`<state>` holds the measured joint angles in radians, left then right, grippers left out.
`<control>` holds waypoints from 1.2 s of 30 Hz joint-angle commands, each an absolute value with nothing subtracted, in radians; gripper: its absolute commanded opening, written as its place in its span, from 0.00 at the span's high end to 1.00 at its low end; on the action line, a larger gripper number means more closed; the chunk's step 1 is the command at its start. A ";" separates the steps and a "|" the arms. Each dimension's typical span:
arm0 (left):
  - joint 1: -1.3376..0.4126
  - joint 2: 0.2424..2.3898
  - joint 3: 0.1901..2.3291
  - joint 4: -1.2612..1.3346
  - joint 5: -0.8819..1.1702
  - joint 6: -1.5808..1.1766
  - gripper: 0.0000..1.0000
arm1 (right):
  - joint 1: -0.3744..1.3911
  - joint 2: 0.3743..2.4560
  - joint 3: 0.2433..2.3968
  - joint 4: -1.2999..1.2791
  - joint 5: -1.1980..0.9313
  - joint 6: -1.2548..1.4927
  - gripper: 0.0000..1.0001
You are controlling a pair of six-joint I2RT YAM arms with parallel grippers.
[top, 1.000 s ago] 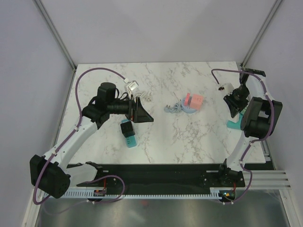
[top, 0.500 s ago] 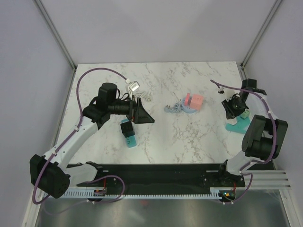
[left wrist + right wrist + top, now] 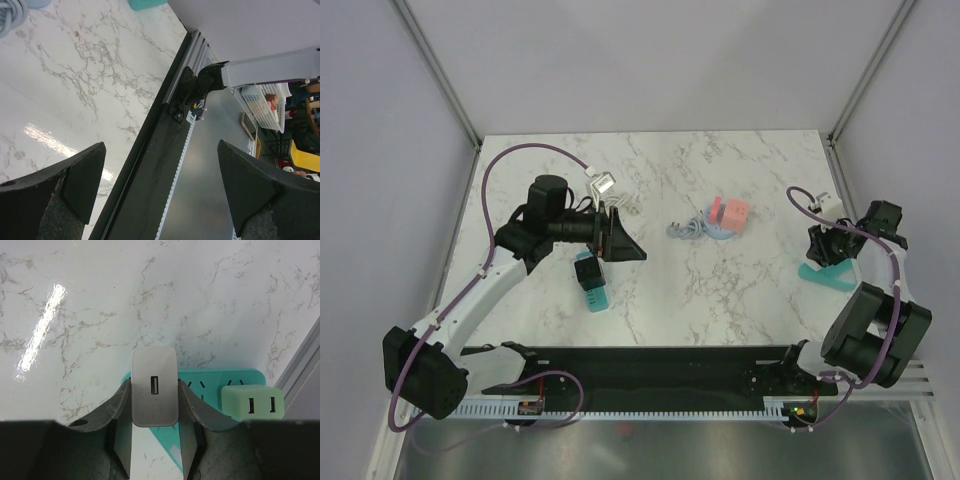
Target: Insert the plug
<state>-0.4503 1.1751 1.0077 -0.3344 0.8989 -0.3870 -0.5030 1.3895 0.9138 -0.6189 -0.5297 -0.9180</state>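
Observation:
A white USB charger plug (image 3: 154, 392) sits clamped between the fingers of my right gripper (image 3: 155, 386), its USB port facing the camera. Just beyond it lies a teal power strip (image 3: 220, 382) with slanted socket slots, and a pale green plug (image 3: 252, 402) is seated in the strip to the right. In the top view the right gripper (image 3: 828, 243) hovers over that strip (image 3: 820, 276) at the table's right edge. My left gripper (image 3: 615, 238) hangs open over the left half of the table, with nothing between its fingers (image 3: 50, 192).
A second teal strip carrying a black plug (image 3: 591, 283) lies below the left gripper. A coiled white cable (image 3: 601, 184) rests behind it. Mid-table are a pink cube adapter (image 3: 730, 214) and a coiled grey cable (image 3: 688, 230). The metal frame rail (image 3: 300, 370) runs close on the right.
My right arm has turned its gripper, keeping the white plug over the teal strip. The left arm has not moved.

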 commanded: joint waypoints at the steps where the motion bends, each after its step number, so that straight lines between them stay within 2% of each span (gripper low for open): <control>1: -0.454 1.157 1.011 -0.299 0.913 -0.365 0.00 | -0.558 1.355 0.832 -0.650 -0.595 -0.980 1.00; 8: -0.456 1.158 1.012 -0.299 0.910 -0.365 0.00 | -0.638 1.278 0.724 -0.585 -0.636 -0.991 1.00; 19: -0.454 1.152 1.012 -0.301 0.908 -0.362 0.00 | -0.755 1.085 0.436 -0.243 -0.676 -0.799 1.00; 27: -0.454 1.146 1.012 -0.305 0.899 -0.354 0.00 | -0.756 1.201 0.494 -0.282 -0.704 -0.821 1.00; 30: -0.454 1.146 1.012 -0.307 0.897 -0.353 0.00 | -0.755 1.239 0.520 -0.305 -0.690 -0.857 0.95; 32: -0.454 1.147 1.012 -0.307 0.899 -0.353 0.00 | -0.752 1.262 0.541 -0.333 -0.681 -0.876 1.00; 36: -0.454 1.150 1.015 -0.308 0.900 -0.353 0.00 | -0.744 1.298 0.534 -0.344 -0.676 -0.903 1.00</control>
